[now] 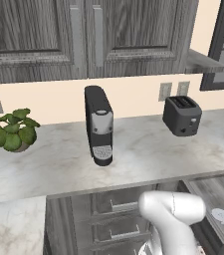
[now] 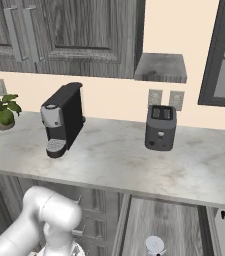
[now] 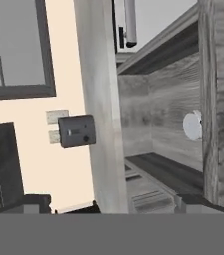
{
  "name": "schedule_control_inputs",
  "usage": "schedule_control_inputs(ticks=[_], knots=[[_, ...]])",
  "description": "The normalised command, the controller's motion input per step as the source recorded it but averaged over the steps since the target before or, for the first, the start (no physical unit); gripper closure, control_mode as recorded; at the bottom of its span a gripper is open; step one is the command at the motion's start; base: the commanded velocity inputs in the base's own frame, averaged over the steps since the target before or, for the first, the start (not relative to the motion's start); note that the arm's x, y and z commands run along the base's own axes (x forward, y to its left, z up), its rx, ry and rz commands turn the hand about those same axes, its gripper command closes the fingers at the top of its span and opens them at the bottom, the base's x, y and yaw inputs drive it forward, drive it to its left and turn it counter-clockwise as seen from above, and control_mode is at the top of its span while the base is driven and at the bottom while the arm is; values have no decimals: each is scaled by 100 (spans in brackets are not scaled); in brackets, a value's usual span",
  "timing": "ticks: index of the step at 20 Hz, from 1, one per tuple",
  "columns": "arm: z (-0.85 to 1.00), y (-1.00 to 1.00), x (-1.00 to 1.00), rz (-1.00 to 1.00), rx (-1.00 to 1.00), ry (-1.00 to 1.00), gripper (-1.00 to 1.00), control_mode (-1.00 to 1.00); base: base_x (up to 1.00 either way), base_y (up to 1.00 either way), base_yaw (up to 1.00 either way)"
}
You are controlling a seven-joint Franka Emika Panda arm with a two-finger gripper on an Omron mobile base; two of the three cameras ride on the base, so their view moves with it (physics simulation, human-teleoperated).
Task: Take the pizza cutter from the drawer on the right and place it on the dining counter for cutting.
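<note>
Reaching toward the open grey wood-grain drawer [image 2: 159,220]; my jaws are spread wide, holding nothing. Pizza cutter with round silvery wheel [image 1: 221,215] and black handle lies at lower right of the left base view. Light, rigid, likely slick; grab the handle.

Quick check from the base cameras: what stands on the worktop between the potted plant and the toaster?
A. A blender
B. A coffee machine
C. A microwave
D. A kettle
B. A black and silver coffee machine stands on the marble worktop, with the potted plant to its left and the toaster to its right.
</note>
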Motion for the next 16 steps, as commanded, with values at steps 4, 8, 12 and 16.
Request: schedule_control_inputs(ticks=[4,8,12,16], knots=[[20,56,46,0,-5,22,-100,-100,0,0,0],[28,56,54,0,-6,23,-100,-100,0,0,0],[20,55,60,0,-7,23,-100,-100,0,0,0],[13,57,64,1,-8,25,-100,-100,0,0,0]])
